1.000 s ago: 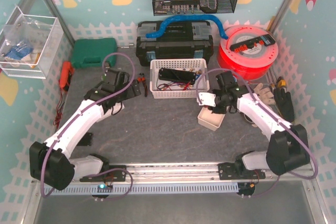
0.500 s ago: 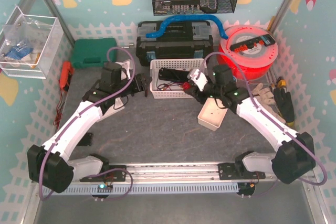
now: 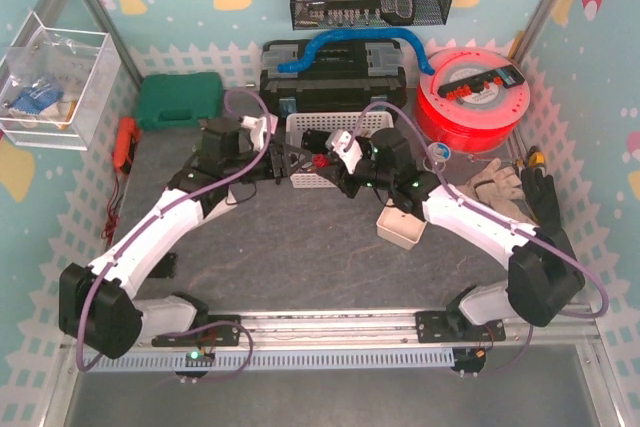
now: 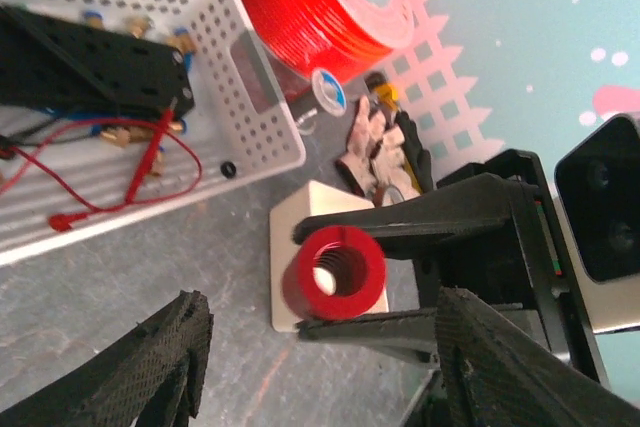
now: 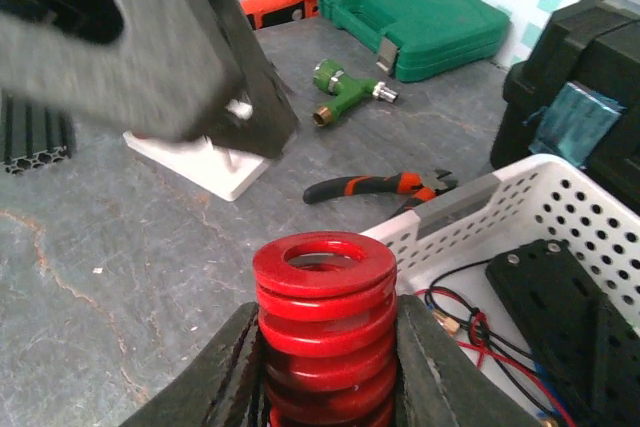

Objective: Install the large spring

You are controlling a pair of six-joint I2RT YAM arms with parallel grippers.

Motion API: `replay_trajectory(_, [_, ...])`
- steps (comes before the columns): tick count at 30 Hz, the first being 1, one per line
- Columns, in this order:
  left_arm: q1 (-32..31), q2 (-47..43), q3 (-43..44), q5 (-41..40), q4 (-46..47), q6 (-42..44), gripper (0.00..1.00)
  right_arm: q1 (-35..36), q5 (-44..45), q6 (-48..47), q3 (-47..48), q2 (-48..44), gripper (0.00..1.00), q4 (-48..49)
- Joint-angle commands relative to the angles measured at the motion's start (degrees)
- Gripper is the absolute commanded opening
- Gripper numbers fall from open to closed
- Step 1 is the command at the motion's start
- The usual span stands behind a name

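The large spring (image 5: 323, 317) is a thick red coil, gripped upright between my right gripper's (image 5: 325, 372) dark fingers. In the left wrist view the spring (image 4: 340, 274) shows end-on, clamped between those same fingers, just beyond my left gripper (image 4: 320, 367). The left gripper's textured fingers (image 4: 150, 367) stand apart with nothing between them. From above, the two grippers face each other at the basket's front left corner, the left gripper (image 3: 283, 162) beside the spring (image 3: 318, 160) in the right gripper (image 3: 332, 162).
A white perforated basket (image 3: 300, 179) holds a black part and red wires. A small white box (image 3: 402, 227) sits right of centre. Pliers (image 5: 380, 185), a green nozzle (image 5: 350, 87) and a white plate (image 5: 195, 159) lie on the mat. Green case (image 3: 180, 99), black toolbox (image 3: 335, 82) and red spool (image 3: 475, 97) line the back.
My right gripper carried the spring left from above the white box to the basket's front. The left gripper moved right to meet it, and its fingers narrowed somewhat.
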Motion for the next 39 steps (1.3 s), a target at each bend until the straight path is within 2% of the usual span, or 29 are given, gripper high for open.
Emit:
replay_trajectory(1, [-2.15,2.38,2.02,4.36,1.39,1.17,0.62,2.05,0.67,-0.65,2.23,1.75,0.0,3.99])
replay_trajectory(19, [-2.51,6.22,2.88,4.8,-1.76,-0.1,0.47,5.46,3.15,-6.34,2.86,2.18,0.0,5.41])
replay_trajectory(22, [-2.51,6.21,3.03,4.94,-2.08,-0.1,0.38,5.78,2.88,-7.11,3.11,2.72,0.0,4.95])
replay_trajectory(25, [-2.48,5.97,2.89,4.42,-2.79,0.19,0.2,6.07,2.57,-7.51,3.63,3.4,0.0,3.46])
replay_trajectory(26, [-2.45,5.93,2.91,3.95,-3.33,0.31,0.15,6.13,2.97,-7.5,3.66,3.55,0.03,3.0])
replay_trajectory(29, [-2.34,5.26,2.89,1.83,-4.81,0.67,0.03,6.18,4.42,-7.36,3.16,3.12,0.23,1.53])
replay_trajectory(31, [-2.13,4.78,3.08,0.21,-5.85,0.9,0.0,6.18,5.35,-7.01,2.36,2.48,0.42,0.65])
replay_trajectory(33, [-1.75,4.42,3.63,-1.88,-7.21,1.16,0.0,6.16,6.09,-6.55,1.59,1.44,0.57,-0.19])
replay_trajectory(37, [-0.59,3.6,4.81,-6.6,-9.87,1.21,0.0,6.18,9.06,-4.02,-1.74,-2.49,0.68,-0.28])
replay_trajectory(39, [1.23,2.92,5.43,-11.49,-11.91,1.16,0.0,6.1,11.11,-2.56,-3.48,-4.6,0.74,-0.36])
